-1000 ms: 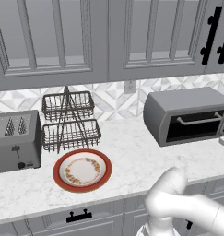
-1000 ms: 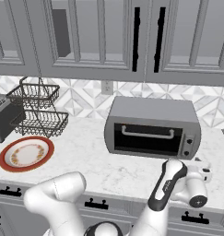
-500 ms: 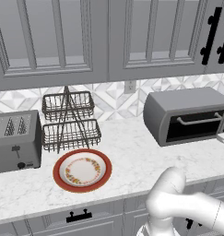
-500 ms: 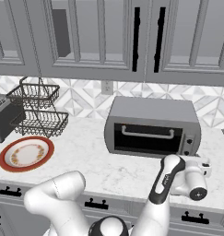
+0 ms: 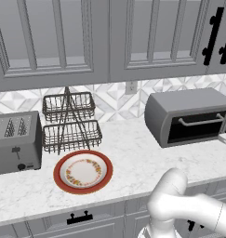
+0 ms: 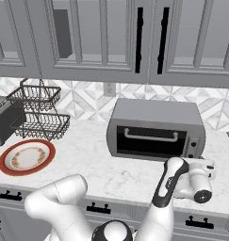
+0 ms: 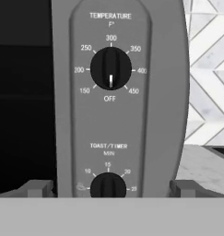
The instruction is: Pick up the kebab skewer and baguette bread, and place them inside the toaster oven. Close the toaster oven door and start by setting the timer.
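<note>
Toaster oven (image 6: pixel 156 129), the wide grey metal box with a rounded top, sits on the white marble counter (image 5: pixel 128 158) against the tiled wall, well apart from the red-rimmed patterned plate (image 5: pixel 83 171) to its left. Its dark glass door (image 6: pixel 149 140) with the horizontal silver bar handle looks shut, so I cannot see what lies inside. The plate is bare.

On the hand camera, the control panel faces the white arm's two-finger gripper (image 7: pixel 111 188) squarely: the black temperature knob (image 7: pixel 110 68) points to OFF, and the black timer knob (image 7: pixel 108 185) sits low, between the two dark fingertips (image 7: pixel 38 188), which stand spread wide with nothing in them.

The risk I see is in the closing: the jaws stand far wider than the knob, so a slightly off-centre approach could pinch one edge and slip rather than turn it. Pushing too far forward could bump the panel instead.
</note>
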Tool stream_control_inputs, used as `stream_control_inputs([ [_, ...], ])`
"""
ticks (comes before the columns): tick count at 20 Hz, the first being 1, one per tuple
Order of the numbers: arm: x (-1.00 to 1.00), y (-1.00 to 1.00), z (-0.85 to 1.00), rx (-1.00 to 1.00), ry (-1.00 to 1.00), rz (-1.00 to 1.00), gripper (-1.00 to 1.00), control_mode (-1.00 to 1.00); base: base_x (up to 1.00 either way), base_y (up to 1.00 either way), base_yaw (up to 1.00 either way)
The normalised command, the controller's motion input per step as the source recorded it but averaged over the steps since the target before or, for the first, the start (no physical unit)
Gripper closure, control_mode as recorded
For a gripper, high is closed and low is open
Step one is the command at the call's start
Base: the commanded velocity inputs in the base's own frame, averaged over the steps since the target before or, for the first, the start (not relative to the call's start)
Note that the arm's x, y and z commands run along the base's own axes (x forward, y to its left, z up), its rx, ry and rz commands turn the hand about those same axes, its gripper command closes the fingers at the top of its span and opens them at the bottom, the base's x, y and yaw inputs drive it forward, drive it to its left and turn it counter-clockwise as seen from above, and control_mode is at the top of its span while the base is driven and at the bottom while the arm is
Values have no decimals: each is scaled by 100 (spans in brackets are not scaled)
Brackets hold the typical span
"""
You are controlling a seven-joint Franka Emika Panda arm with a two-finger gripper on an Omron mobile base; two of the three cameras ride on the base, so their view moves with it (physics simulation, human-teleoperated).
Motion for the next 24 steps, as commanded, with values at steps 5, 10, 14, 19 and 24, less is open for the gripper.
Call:
stream_control_inputs([
  [5,8,0,0,0,0,0,-100,-100,0,0,0],
  [10,1,0,0,0,0,0,-100,-100,0,0,0],
  [14,0,0,0,0,0,0,-100,-100,0,0,0],
  [19,0,0,0,0,0,0,-100,-100,0,0,0],
  [24,0,0,0,0,0,0,100,-100,0,0,0],
])
